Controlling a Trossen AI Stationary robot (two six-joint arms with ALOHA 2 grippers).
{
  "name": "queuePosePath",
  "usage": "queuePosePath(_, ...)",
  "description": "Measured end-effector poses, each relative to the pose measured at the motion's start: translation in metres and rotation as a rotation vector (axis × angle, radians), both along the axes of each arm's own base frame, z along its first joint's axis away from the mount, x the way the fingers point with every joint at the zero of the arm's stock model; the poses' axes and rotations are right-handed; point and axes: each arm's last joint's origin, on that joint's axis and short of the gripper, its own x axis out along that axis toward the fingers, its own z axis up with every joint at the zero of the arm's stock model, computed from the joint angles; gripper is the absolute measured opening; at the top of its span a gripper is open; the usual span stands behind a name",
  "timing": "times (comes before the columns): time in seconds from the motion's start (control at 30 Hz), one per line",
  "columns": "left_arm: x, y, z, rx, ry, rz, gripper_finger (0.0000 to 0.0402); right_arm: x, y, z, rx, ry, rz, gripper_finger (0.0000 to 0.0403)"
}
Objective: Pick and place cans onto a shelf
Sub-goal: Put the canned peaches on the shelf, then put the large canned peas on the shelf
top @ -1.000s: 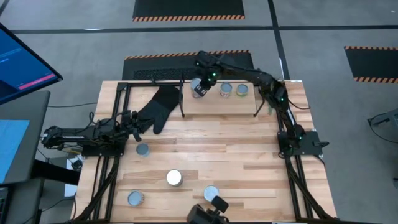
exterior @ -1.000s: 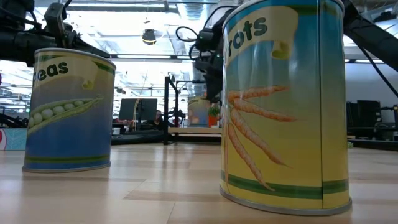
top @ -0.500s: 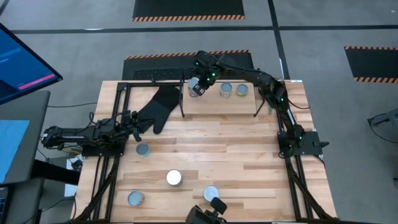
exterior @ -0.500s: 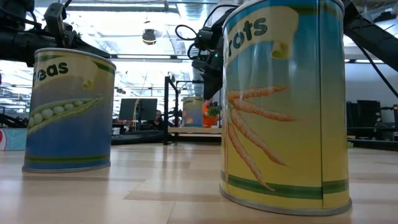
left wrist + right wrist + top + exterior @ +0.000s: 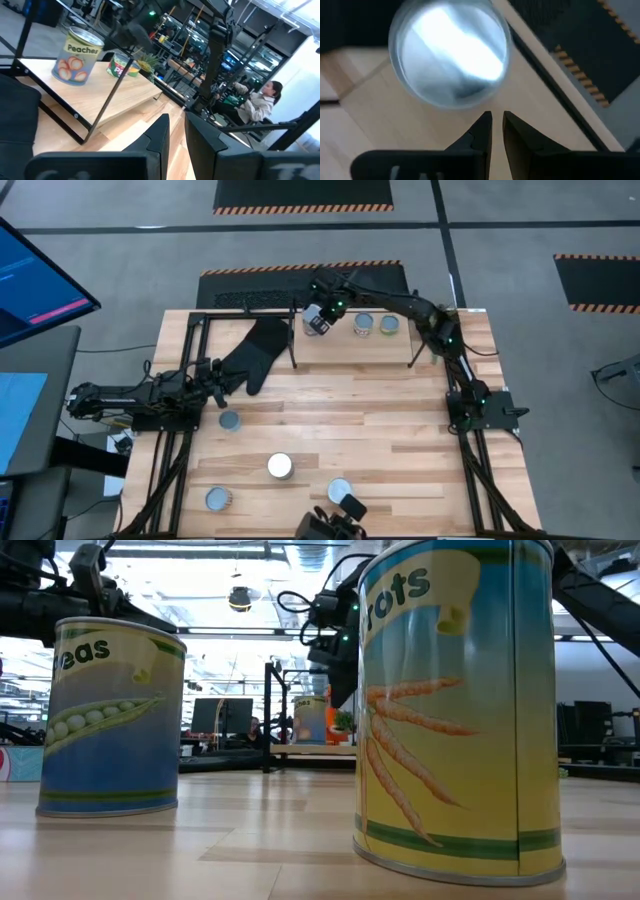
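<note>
Right end effector hovering over the left end of the shelf, fingers nearly together, empty; peaches can standing on the shelf board just below. Left end effector clenched, empty, beside the black oven mitt on the surface.

The shelf is crowded along its back: the right gripper hangs over the peaches can at the left end, two more cans stand toward the right end, and only the front strip and the gap beside the peaches can lie bare. On the table, the wide middle band between the shelf legs and the four loose cans near the front is open for passage. The oven mitt blocks the left approach beside the left gripper.
</note>
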Motion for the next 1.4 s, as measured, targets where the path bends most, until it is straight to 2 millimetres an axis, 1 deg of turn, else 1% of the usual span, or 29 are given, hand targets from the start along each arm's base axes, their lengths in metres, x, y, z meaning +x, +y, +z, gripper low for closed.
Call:
queuePosePath(0.7,0.0,0.0,0.0,-0.002,0.002,-0.011,0.005,0.007,-0.001,0.003,-0.034,-0.068,0.01,0.007)
queuePosePath(0.87,0.0,0.0,0.0,-0.002,0.002,-0.012,0.005,0.002,0.004,0.0,0.01,0.001,0.01,0.007)
queuePosePath(0.97,0.0,0.0,0.0,-0.002,0.002,-0.011,0.005,-0.009,0.012,0.007,0.076,0.055,0.005,0.007)
queuePosePath(1.07,0.0,0.0,0.0,-0.002,0.002,-0.011,0.005,-0.021,0.03,0.024,0.223,0.061,0.035,0.007)
queuePosePath(1.13,0.0,0.0,0.0,-0.002,0.002,-0.011,0.005,-0.028,0.047,0.037,0.339,0.053,0.075,0.007)
queuePosePath(1.2,0.0,0.0,0.0,-0.002,0.002,-0.011,0.005,-0.033,0.069,0.051,0.419,0.056,0.13,0.007)
queuePosePath(1.33,0.0,0.0,0.0,-0.008,-0.001,-0.011,0.005,-0.038,0.116,0.076,0.423,0.085,0.231,0.007)
queuePosePath(1.4,0.0,0.0,0.0,-0.044,-0.019,-0.012,0.005,-0.039,0.141,0.087,0.408,0.081,0.294,0.007)
